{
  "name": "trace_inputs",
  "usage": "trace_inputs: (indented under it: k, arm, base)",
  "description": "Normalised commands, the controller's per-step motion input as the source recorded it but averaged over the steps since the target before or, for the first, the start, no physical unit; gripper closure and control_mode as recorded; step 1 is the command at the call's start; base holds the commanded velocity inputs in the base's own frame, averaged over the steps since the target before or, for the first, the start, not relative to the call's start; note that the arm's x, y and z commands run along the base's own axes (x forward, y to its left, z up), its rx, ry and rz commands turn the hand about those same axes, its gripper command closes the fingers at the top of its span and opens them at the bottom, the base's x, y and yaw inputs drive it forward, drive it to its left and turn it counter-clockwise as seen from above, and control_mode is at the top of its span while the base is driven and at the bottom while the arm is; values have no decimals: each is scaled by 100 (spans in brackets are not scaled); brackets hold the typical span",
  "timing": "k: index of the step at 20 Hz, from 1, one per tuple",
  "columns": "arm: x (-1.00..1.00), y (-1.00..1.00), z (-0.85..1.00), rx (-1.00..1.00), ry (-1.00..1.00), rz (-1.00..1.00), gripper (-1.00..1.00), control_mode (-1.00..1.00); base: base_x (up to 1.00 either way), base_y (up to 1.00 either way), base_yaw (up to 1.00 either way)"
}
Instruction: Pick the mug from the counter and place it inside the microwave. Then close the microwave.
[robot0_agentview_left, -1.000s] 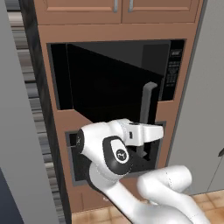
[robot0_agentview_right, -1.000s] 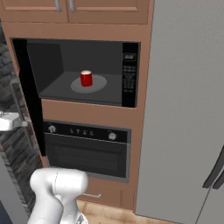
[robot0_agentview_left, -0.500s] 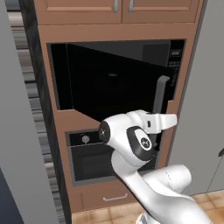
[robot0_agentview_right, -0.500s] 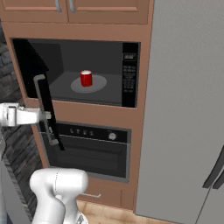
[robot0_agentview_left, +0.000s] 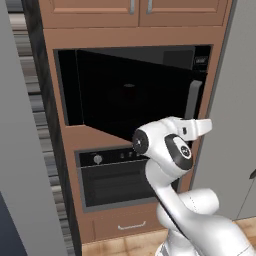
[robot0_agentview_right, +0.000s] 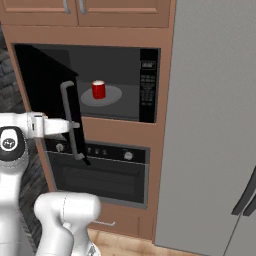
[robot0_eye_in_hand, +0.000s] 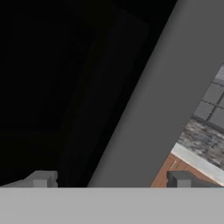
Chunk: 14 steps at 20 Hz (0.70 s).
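Gripper: fingers spread apart, holding nothing, pressed against the door handle.
Door: one, half shut; the push could slide off the handle and stall it.
Mug: one, upright on the turntable inside the microwave.
Oven: one, below.
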Motion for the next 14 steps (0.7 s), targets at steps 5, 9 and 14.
trace_inputs:
  k: [5, 9, 14]
  arm:
    - [36, -28, 9, 3, 0, 5, -100, -100]
    - [42, -25, 0, 6, 0, 3, -100, -100]
    - [44, -29, 0, 10, 0, 3, -100, -100]
  base:
    - [0, 0, 0]
    - [0, 0, 0]
    - [0, 0, 0]
